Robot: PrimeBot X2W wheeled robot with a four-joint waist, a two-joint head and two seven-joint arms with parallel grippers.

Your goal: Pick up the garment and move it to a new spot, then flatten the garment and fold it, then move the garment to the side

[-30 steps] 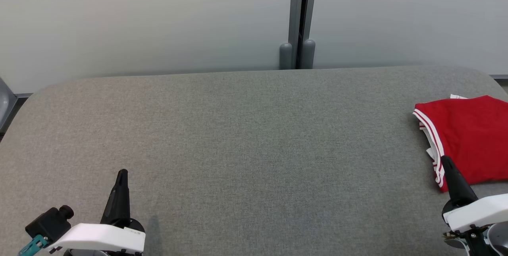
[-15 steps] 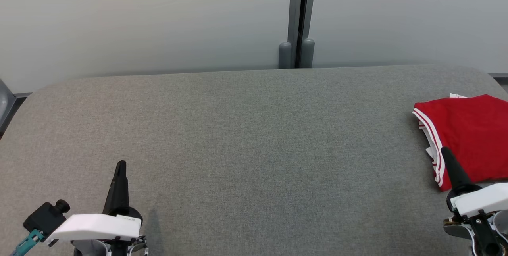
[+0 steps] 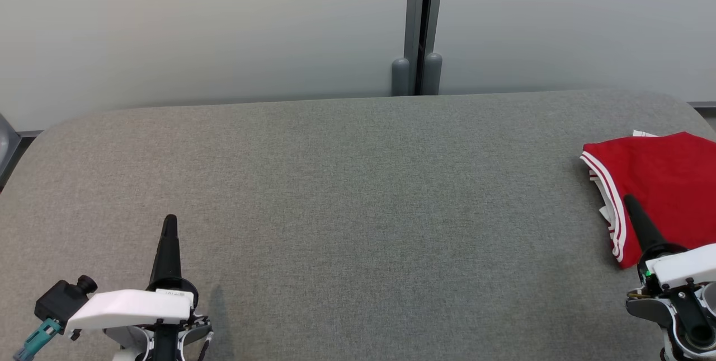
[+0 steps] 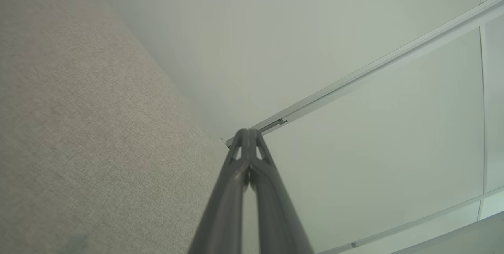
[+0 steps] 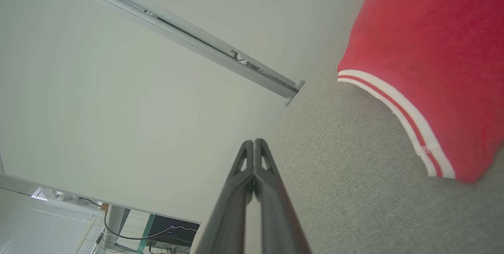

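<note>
Garment [image 3: 665, 193], seemingly folded, at table's [image 3: 358, 182] right end; last step looks done. Our left gripper [image 3: 169, 220] and right gripper [image 3: 630, 200] closed, empty. Next, only retreat.

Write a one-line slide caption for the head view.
Folded red garment at the right edge of the grey surface; left tool and right tool shut and empty.

Grey woven tabletop [image 3: 358, 210], far corners rounded. Pale wall panels [image 3: 196, 25] behind it. At 12 o'clock, head view: grey vertical post [image 3: 414, 8] with a dark slot, two rounded caps [image 3: 400, 76] at its foot. Right wrist view, 7 o'clock: dark box [image 5: 173, 228] with cables, slatted blind [image 5: 23, 226].
</note>
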